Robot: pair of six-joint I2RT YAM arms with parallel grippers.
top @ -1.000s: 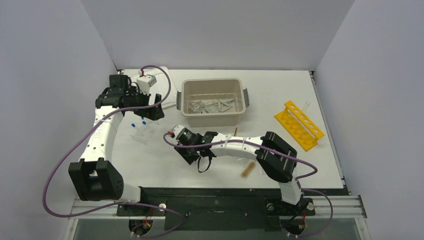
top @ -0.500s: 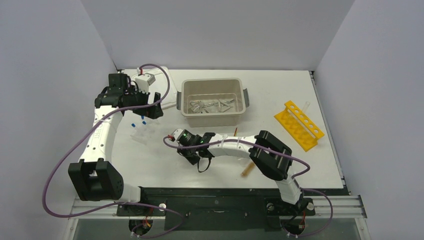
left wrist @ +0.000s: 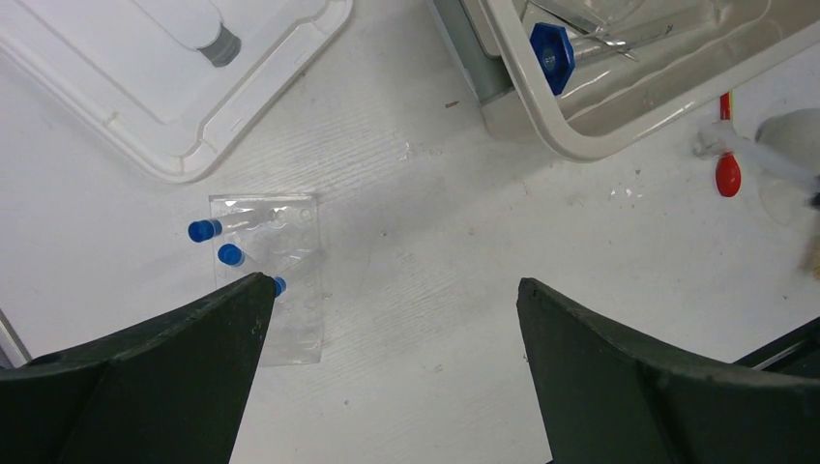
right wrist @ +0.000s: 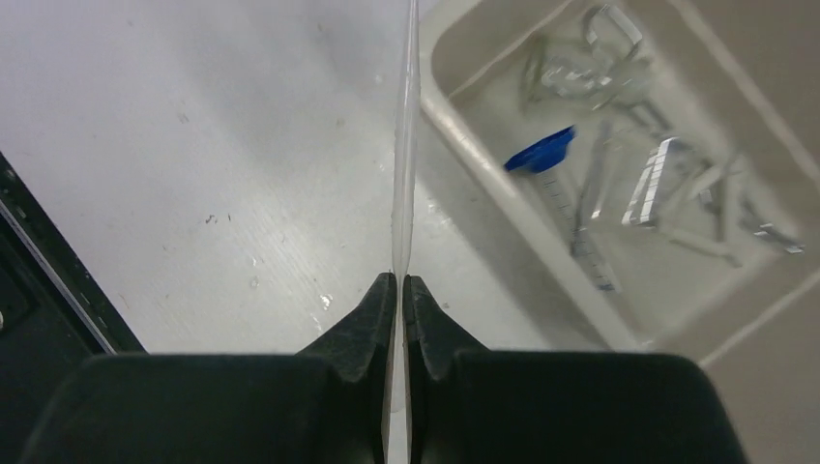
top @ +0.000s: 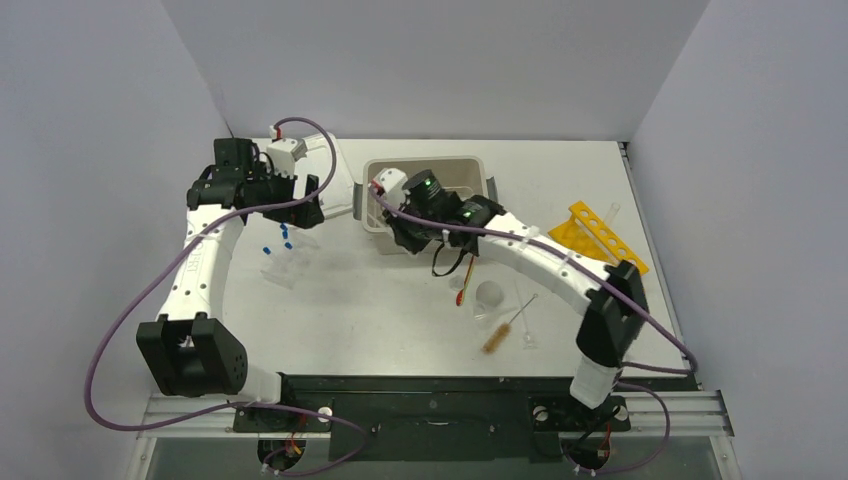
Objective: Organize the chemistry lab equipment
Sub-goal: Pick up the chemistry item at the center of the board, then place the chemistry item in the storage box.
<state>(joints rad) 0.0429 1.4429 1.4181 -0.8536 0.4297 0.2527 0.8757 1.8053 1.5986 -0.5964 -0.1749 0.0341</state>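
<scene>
White table (top: 380, 320) inside grey walls: toward its near edge you have a brown-bristled brush (top: 492, 338), a clear beaker (top: 490, 295) and a green-and-red spatula (top: 462, 285). Left of centre lies a clear bag of blue-capped tubes (top: 280, 255), your left gripper (left wrist: 389, 282) hanging near it, jaws wide apart, empty. Farther back, your right gripper (right wrist: 398, 280) is clamped on a thin clear rod (right wrist: 407, 145) at the near left corner of the beige tub (left wrist: 571, 147), which holds metal tweezers (right wrist: 658, 184) and one blue-capped tube (right wrist: 541, 155).
</scene>
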